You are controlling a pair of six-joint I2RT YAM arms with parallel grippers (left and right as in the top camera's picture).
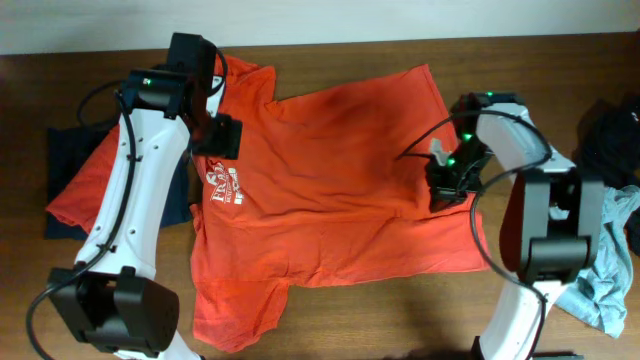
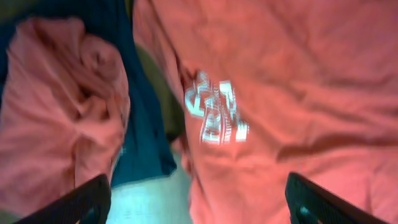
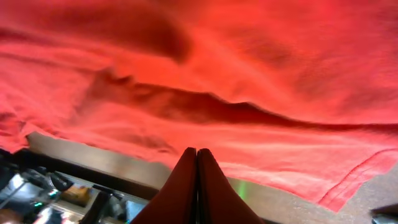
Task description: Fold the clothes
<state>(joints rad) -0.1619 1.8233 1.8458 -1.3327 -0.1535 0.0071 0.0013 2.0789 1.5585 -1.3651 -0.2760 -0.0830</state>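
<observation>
The table (image 1: 400, 320) bears everything. The T-shirt (image 1: 340, 170) fills its middle, spread open but creased across the chest, with its collar toward the left and one sleeve reaching toward the near edge. That creasing looks like the main risk: a fold started over it would likely lock in wrinkles or come out crooked.

On the left, a navy garment (image 1: 70, 145) and a plain orange garment (image 1: 75, 200) lie bunched just beside the shirt. A grab on that side could catch the wrong cloth and drag it along. On the right, a black garment (image 1: 612, 130) and a grey-blue garment (image 1: 610, 285) sit at the table's end by the right arm's base. They are apart from the shirt, but a wide swing could sweep them off.

Bare wood shows mainly along the near edge and the far right corner, so there is little room to slide the shirt sideways.

The left claw (image 1: 217, 137) hangs above the white print (image 1: 228, 188), fingers spread wide, holding nothing. The right claw (image 1: 447, 190) is pressed closed at the shirt's right side. No cloth shows between its fingers, so a pull from there may simply slip.
</observation>
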